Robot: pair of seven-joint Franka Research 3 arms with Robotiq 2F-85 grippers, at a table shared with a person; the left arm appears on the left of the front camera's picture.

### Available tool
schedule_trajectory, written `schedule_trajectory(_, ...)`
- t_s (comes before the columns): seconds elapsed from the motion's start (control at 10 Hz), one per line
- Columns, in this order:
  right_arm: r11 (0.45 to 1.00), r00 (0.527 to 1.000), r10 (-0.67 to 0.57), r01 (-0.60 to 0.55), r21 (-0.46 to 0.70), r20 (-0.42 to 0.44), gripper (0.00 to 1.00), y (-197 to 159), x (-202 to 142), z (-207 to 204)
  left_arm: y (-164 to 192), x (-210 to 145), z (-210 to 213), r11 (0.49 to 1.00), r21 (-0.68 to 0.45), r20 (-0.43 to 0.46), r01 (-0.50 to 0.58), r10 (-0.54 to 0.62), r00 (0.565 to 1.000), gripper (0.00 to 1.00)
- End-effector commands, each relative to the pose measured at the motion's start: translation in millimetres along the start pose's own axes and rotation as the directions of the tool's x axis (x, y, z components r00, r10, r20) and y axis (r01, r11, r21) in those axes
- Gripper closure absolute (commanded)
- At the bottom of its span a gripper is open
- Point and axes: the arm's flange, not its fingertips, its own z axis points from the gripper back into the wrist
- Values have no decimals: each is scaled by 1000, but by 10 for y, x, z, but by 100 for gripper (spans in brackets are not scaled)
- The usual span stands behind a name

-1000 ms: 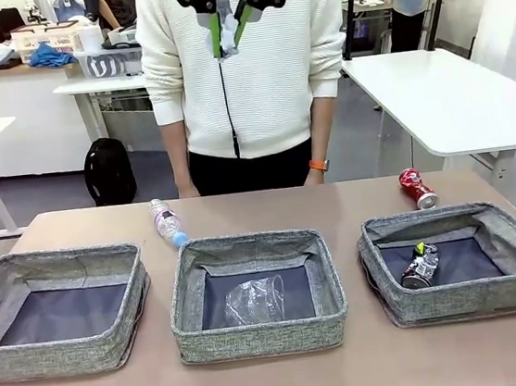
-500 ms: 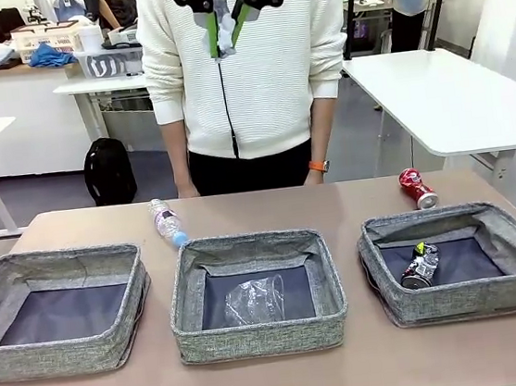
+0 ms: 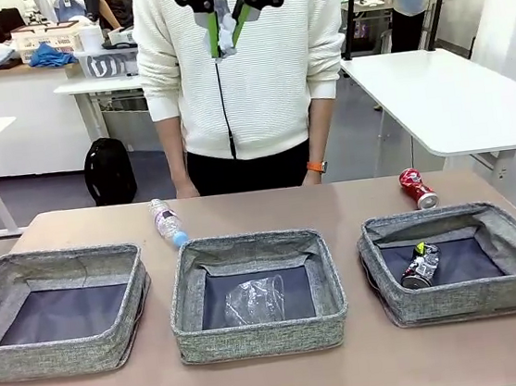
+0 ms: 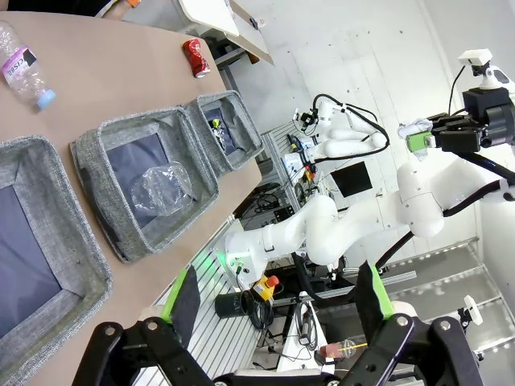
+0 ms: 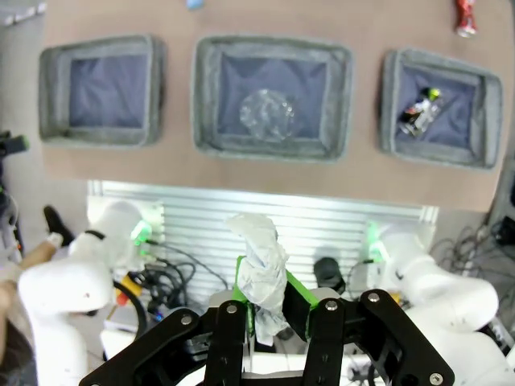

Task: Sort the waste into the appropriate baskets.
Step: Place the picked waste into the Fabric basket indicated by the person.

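Setting: workshop room; brown tabletop [image 3: 352,196], a person in a white sweater at its far edge.
Baskets: three grey bins along the lower frame: left basket [image 3: 67,356], middle basket [image 3: 260,337], right basket [image 3: 466,298].
Sorted: clear cup [image 3: 254,299] in the middle basket; dark can [image 3: 419,266] in the right basket.
Loose: bottle [image 3: 164,220] lying behind the left-middle gap; red can [image 3: 417,188] behind the right basket.
Right pincer [image 3: 225,40]: top centre, high above the tabletop, clamped on the paper wad [image 5: 259,265].
Left pincer [image 4: 276,301]: jaws wide apart, holding nothing.
Handling: the wad looks light, soft and crushable. Grip its bulk mid-body; a firm squeeze suffices. Released, it should fall slowly and drift.
Likely destination: the left basket.
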Motion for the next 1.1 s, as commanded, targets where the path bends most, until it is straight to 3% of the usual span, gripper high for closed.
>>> schedule_trajectory(0.0, 1000, 1000, 13, -13, -5, 11, 87, -32, -14, 16, -25, 8, -5, 1000, -18, 11, 8, -8, 1000, 0)
schedule_trajectory(1.0, 1000, 1000, 13, -13, -5, 11, 87, -32, -14, 16, -25, 8, -5, 1000, -18, 11, 8, -8, 1000, 0)
